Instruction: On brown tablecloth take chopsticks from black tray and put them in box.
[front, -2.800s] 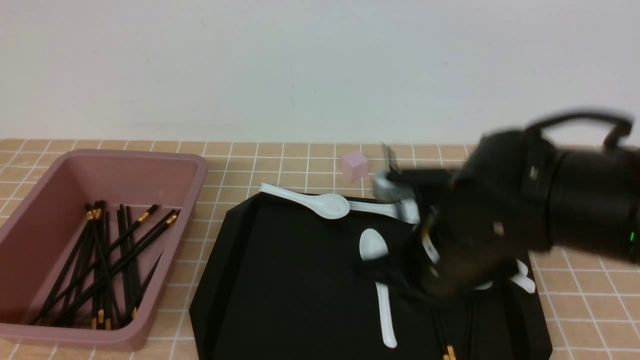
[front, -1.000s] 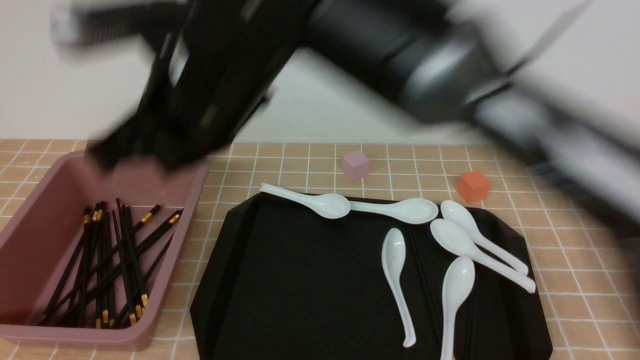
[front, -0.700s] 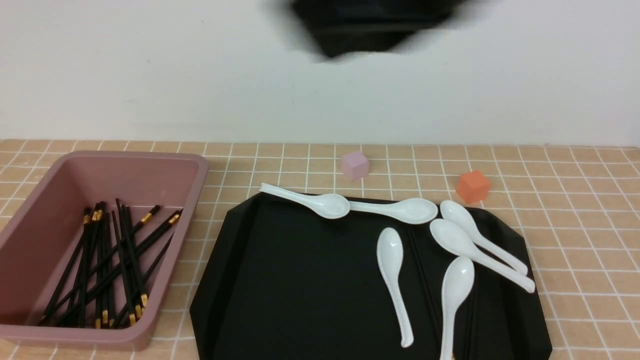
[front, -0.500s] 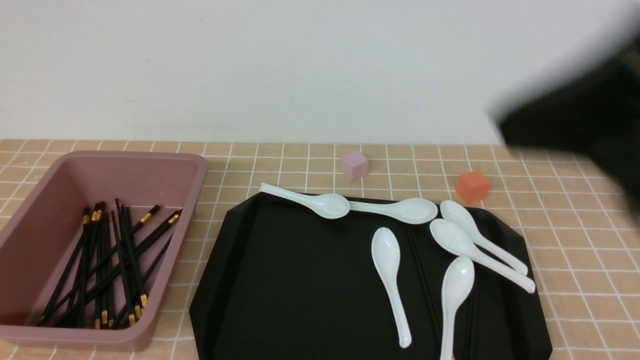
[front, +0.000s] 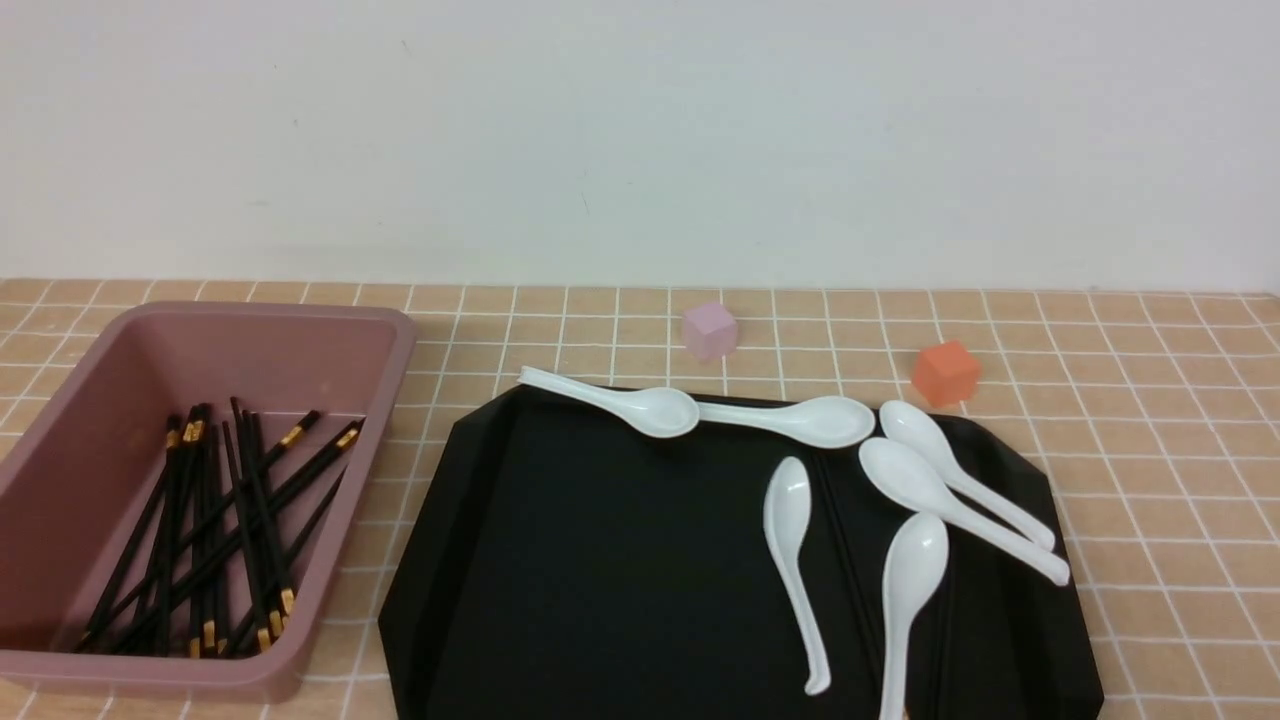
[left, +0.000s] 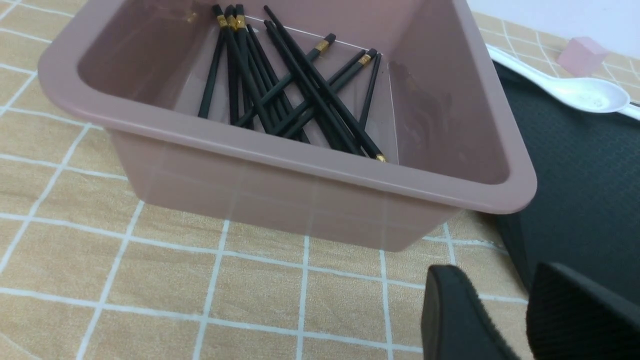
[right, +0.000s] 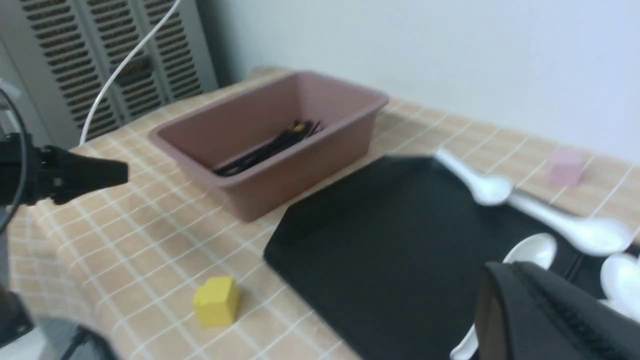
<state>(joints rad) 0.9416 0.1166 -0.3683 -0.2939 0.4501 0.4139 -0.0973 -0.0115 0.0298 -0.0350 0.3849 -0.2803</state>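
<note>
The box (front: 300, 330) stands at the left on the brown tablecloth (front: 1150, 420) and holds several chopsticks (front: 215, 530). They also show in the left wrist view (left: 280, 85) and the right wrist view (right: 270, 142). On the black tray (front: 600, 560) a few thin chopsticks (front: 848, 545) lie among the white spoons. Neither arm shows in the front view. My left gripper (left: 500, 274) is open and empty, low over the cloth by the box's near corner. My right gripper (right: 522, 272) is shut and empty, raised off the tray's near right side.
Several white spoons (front: 800, 570) lie on the tray's right half and far rim. A pink cube (front: 710, 331) and an orange cube (front: 945, 372) sit behind the tray. A yellow cube (right: 216, 301) lies on the cloth near the tray's front.
My right arm carried a chopstick from the tray to the box, left it there, then swung back right and out of the front view. One spoon on the tray shifted slightly.
</note>
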